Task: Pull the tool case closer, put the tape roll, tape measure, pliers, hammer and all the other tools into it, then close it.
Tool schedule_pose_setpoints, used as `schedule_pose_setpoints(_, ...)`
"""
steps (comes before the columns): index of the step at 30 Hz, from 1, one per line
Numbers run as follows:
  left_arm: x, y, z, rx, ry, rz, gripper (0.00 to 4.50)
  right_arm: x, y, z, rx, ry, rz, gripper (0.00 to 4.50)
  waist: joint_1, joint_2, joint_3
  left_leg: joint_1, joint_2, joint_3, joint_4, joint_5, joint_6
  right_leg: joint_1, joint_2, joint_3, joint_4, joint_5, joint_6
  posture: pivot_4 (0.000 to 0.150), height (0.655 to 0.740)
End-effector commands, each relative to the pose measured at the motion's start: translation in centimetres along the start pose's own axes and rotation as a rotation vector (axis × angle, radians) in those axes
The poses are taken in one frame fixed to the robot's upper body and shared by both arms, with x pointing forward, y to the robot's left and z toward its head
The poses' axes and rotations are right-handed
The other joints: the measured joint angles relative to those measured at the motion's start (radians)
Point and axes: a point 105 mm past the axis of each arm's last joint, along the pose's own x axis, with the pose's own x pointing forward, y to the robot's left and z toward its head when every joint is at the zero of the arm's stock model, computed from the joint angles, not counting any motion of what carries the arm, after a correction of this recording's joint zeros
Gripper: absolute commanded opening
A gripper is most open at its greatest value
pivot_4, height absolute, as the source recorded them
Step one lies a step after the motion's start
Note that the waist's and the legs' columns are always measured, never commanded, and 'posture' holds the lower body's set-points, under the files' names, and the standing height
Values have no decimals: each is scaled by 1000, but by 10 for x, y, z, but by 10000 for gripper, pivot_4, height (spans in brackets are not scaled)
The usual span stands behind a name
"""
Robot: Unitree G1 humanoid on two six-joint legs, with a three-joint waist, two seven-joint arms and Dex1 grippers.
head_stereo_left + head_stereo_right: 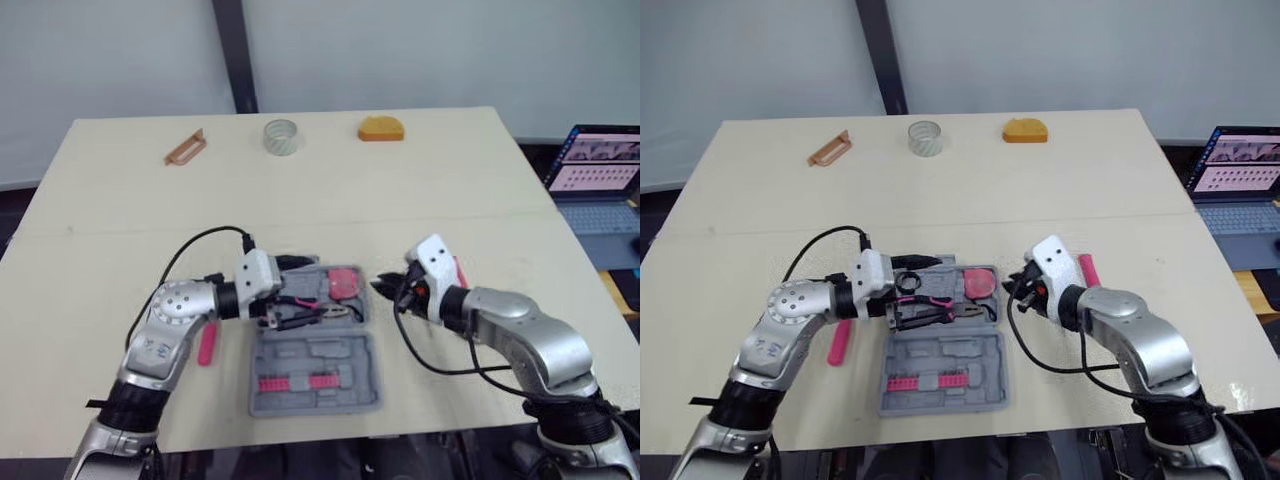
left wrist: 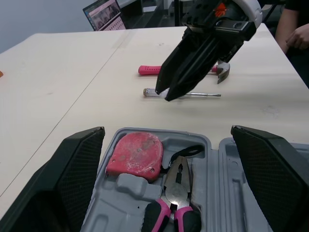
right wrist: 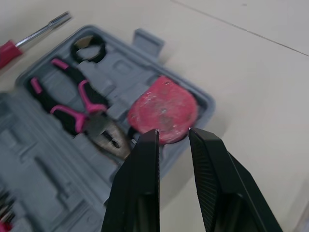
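Tape measure (image 3: pixel 164 110) just beside right tool (image 3: pixel 173 133)

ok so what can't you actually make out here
- pink-handled tool, eye views: far end hidden under the left arm
- hammer, left wrist view: middle hidden behind the right gripper
- pink pieces in tool case, eye views: too small to identify

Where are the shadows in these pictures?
Left wrist view: a thin, soft shadow lies under the screwdriver. Right wrist view: the tool case darkens the table along its edge. Left eye view: the tape roll casts barely any.
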Motion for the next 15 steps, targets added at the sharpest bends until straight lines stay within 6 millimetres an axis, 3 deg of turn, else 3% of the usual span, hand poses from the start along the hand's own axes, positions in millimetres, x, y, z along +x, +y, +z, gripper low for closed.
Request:
schedule_pose_setpoints(1,-29,-1,5,24,2,50,45000,3,20,26,-139,-19,141,10356,-9,0,0,0,0,0,0,0,0,-1,0,0,0,0,0,1500,7400)
schedule_pose_setpoints(5,-56,-5,-5,15,55,94,45000,15,31,38,-216,24,212,10356,-15,0,1,-1,0,0,0,0,0,-1,0,0,0,0,0,1500,7400)
schedule_pose_setpoints(9,-96,-13,-23,-20,123,170,45000,38,61,41,-288,113,328,10356,-23,0,1,-2,0,-1,0,0,0,-2,0,0,0,0,0,1500,7400)
schedule_pose_setpoints(15,-111,-32,-35,-57,147,189,45000,58,77,34,-374,200,376,10356,-18,0,1,-12,0,-2,3,0,0,-12,0,-1,2,2,-1,1500,7400)
